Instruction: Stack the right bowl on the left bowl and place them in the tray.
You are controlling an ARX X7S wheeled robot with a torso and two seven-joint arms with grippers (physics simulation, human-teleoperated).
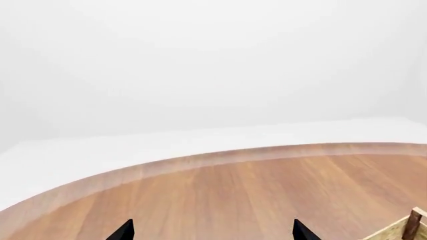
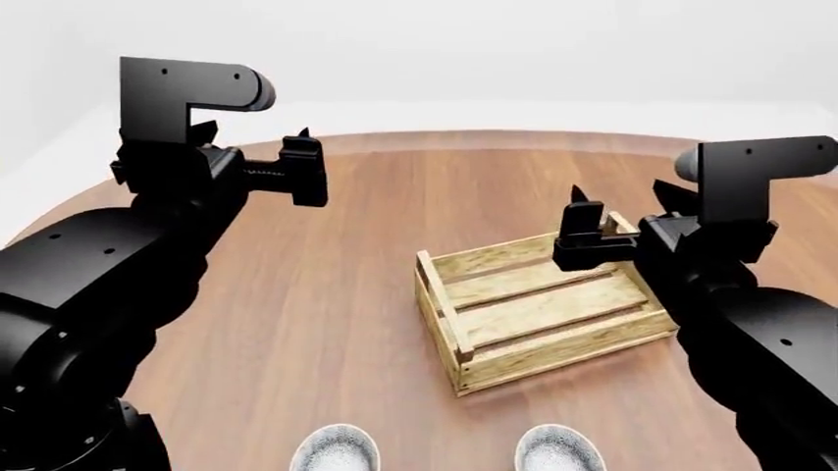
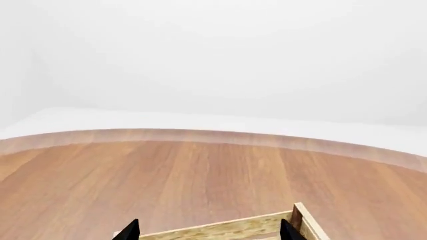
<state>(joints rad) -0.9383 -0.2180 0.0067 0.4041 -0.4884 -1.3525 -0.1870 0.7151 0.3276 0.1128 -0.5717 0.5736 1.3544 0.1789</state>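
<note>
Bowls sit apart at the near edge of our tabletop (image 2: 328, 324): left bowl (image 2: 336, 449), right bowl (image 2: 559, 447). Nothing is stacked yet. The tray (image 2: 452, 319) waits just behind them, with nothing in it. Our left gripper (image 1: 212, 231) and right gripper (image 3: 209, 231) are wide open, holding nothing.

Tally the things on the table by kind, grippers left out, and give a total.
Bowls: 2, the left bowl and the right bowl, both cut off by the near edge of the head view.
Tray: 1, the tray, nothing in it.
Total: 3, all on the wooden table.
</note>
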